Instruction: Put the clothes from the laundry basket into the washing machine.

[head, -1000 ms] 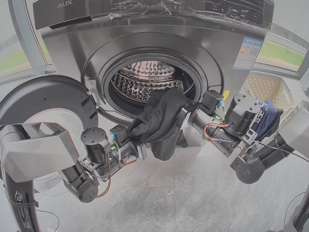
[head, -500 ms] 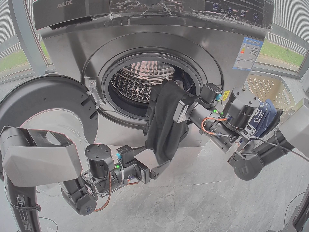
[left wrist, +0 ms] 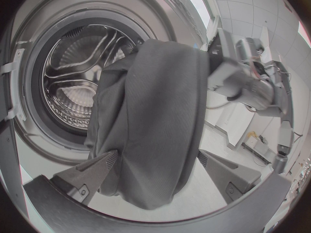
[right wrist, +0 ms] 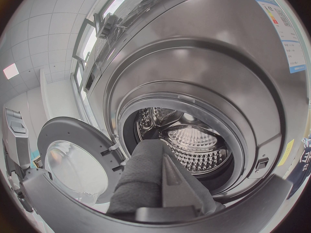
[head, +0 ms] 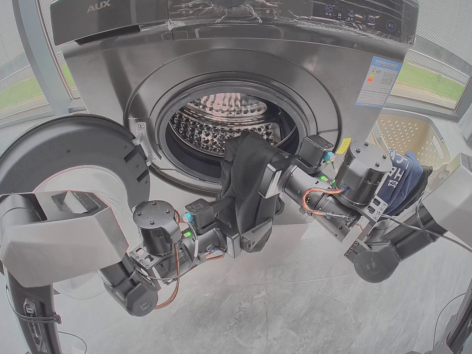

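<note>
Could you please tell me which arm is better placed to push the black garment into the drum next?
Right, probably. The right hand is shut on the black garment at the drum mouth; the left hand sits lower, open around its hanging end.

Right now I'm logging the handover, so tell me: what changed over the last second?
The left tool let go of the black garment, dropped low, then rose again and now straddles its hanging end, open. The garment fell from a bunch to a straight drape off the right tool, which kept its hold at the drum. Unmoved: door, blue clothes.
</note>
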### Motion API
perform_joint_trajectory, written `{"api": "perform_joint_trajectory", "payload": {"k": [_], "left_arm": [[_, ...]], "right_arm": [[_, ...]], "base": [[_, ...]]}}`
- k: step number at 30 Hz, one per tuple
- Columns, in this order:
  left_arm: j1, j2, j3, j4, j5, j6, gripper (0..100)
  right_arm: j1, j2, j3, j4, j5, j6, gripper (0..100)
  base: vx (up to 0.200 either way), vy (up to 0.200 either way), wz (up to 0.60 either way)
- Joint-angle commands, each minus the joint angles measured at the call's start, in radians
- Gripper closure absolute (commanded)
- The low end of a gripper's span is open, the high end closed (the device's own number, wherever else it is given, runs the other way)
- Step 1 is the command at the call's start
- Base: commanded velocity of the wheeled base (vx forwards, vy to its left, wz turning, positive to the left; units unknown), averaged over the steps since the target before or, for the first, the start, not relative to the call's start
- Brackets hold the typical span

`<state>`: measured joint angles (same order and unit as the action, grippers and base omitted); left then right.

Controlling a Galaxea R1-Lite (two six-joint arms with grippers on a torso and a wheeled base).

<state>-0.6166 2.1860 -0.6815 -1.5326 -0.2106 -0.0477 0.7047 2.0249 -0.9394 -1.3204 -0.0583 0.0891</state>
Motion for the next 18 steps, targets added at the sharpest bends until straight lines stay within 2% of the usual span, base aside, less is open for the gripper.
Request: {"api": "perform_joint_trajectory", "payload": {"k": [1,10,18], "left_arm": [[0.028,0.083,-0.107,0.014,0.023,0.0,0],[0.123,0.163,-0.245,0.043,0.043,0.012,0],[0.118,0.189,-0.259,0.042,0.043,0.012,0]], "right_arm": [[0.038,-0.017,0.03,0.0,0.0,0.0,100],[0.095,-0.041,0.09,-0.002,-0.002,0.001,100],[0.105,-0.046,0.091,-0.002,-0.002,0.003,100]], "base": [[0.0,0.0,0.0],[0.0,0.0,0.0],[0.0,0.0,0.0]]}}
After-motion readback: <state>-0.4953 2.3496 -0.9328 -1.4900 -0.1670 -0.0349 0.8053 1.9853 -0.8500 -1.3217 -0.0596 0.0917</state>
